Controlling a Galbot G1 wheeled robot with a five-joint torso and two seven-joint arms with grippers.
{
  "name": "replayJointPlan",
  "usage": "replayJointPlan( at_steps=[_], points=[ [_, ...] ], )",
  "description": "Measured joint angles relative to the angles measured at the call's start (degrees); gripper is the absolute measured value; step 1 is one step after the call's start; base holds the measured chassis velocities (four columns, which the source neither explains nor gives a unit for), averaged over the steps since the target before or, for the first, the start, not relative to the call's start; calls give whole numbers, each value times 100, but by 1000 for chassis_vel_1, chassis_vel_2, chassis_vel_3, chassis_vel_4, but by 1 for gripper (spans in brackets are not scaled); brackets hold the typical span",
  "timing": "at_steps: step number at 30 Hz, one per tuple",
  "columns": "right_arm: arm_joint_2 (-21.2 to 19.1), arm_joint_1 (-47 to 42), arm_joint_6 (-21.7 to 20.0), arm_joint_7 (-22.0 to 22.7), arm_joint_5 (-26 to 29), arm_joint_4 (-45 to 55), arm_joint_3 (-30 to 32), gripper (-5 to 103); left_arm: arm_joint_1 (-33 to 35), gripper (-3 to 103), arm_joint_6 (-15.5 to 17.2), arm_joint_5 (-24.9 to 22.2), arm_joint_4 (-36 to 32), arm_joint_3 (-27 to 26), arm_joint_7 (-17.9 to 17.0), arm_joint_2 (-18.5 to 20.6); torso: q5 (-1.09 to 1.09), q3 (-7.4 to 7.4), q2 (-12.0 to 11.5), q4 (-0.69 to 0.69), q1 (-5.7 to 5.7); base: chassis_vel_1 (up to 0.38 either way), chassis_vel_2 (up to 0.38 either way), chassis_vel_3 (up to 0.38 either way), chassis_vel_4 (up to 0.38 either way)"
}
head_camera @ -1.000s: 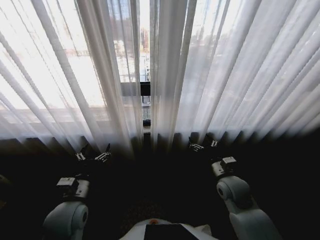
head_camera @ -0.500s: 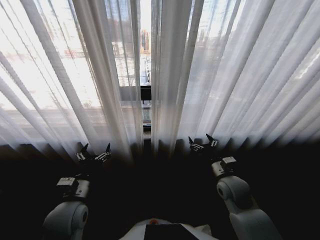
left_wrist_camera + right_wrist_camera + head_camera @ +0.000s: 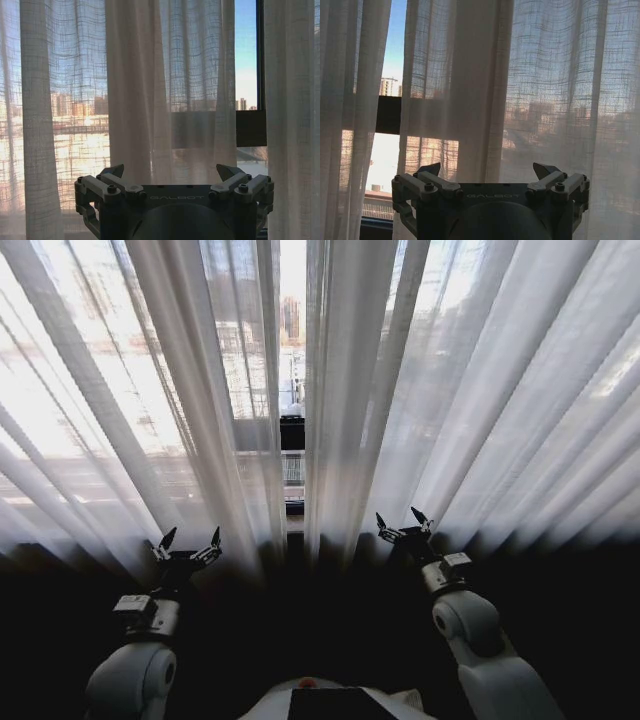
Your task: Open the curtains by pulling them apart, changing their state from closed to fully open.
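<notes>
Two sheer cream curtains hang closed before the window, the left panel (image 3: 150,410) and the right panel (image 3: 470,410), with a narrow gap between them at the middle. My left gripper (image 3: 187,539) stands open just short of the left panel's inner pleats (image 3: 135,100), holding nothing. My right gripper (image 3: 403,519) is open as well, raised in front of the right panel's inner pleats (image 3: 475,100). In both wrist views the fingers are spread wide with fabric a short way beyond them.
A dark window frame bar (image 3: 291,433) shows through the gap, with city buildings and a balcony railing behind. Below the curtains' hem the floor is dark. Both arms (image 3: 140,640) reach forward from my torso.
My whole body has moved forward, so the curtains sit lower in the picture. Both grippers have come a little closer to the fabric.
</notes>
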Motion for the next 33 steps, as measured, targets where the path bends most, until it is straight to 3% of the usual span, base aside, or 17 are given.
replayJointPlan(
  at_steps=[17, 33],
  points=[
    [38, -52, 0, 27, 3, 100, 3, 100, 32, 100, -3, -8, -47, -8, -1, -1, 1, 0, -1, 0, 0, -161, 156, 163, -154],
    [40, -133, -20, 26, -239, 154, 10, 100, 97, 100, -35, 1, -94, -4, 16, -21, 1, -1, 2, 0, -5, -14, 16, 15, -19]
  ],
)
